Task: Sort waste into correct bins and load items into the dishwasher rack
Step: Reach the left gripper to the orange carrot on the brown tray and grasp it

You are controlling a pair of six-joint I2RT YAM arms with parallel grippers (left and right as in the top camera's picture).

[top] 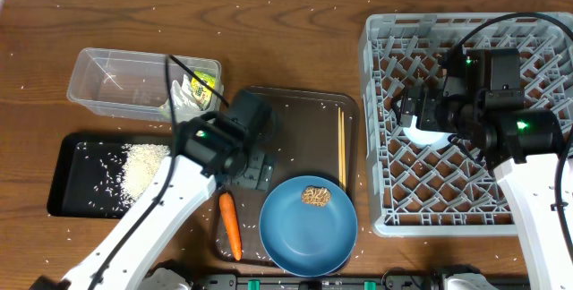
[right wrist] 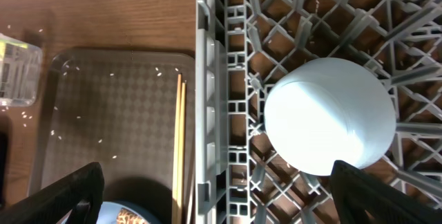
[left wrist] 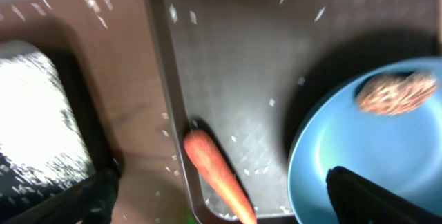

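Left gripper (top: 251, 172) hangs over the brown serving tray (top: 295, 111), jaws spread wide and holding nothing. The carrot (left wrist: 214, 172) lies below it along the tray's left rim. Just beside the carrot, on the same tray, rests the blue plate (top: 309, 236) bearing the brown food lump (top: 315, 196). The chopsticks (top: 341, 147) lie side by side near the tray's right edge. The black tray (top: 55, 183) holds a heap of rice (top: 143, 169), with stray grains across the table (top: 269, 30). The clear tub (top: 116, 84) contains the crumpled paper and wrapper (top: 192, 93). Right gripper (top: 421, 115), jaws likewise released, hovers over the white bowl (right wrist: 328, 117), which sits dome-up in the dishwasher rack (top: 537, 48).
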